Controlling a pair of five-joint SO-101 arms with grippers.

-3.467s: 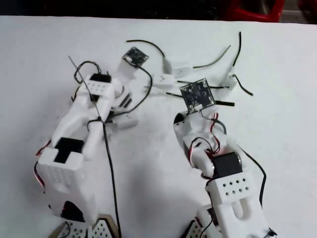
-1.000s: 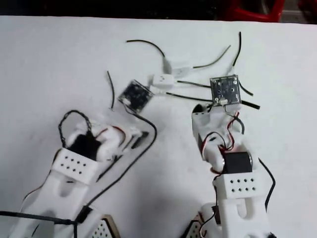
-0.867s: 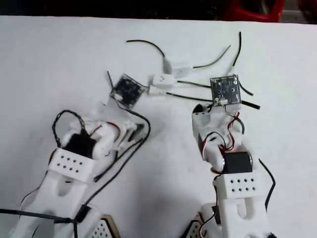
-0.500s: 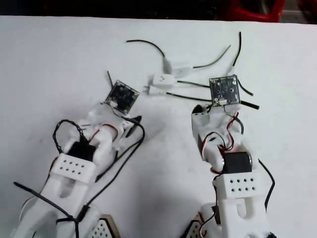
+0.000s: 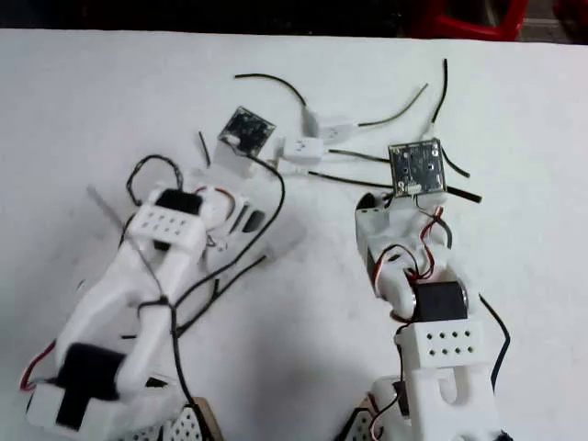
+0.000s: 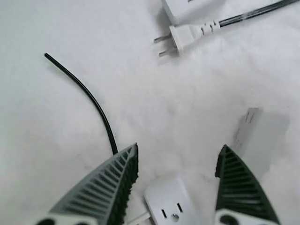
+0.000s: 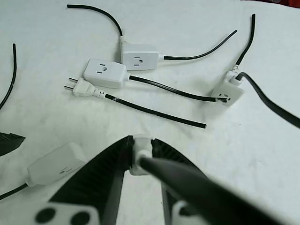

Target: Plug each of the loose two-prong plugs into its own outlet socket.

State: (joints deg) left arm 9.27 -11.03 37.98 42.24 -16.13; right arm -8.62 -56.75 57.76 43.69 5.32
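Left gripper [image 6: 179, 149]: ribbed dark fingers apart, hovering over a white socket [image 6: 168, 206] that lies on the matte white tabletop [image 6: 56, 28].
Loose plug [image 6: 180, 37]: white moulded body, two bare metal prongs, black cord. It lies farther off, just beside a boxy socket block [image 7: 105, 72].
Right gripper [image 7: 141, 139]: fingers clamped on a second plug [image 7: 140, 152], white, on a stiff black cord.
Step, as judged: pairing plug with socket. Next move: the left steadies the socket, and the right lines the prongs up with the slots.
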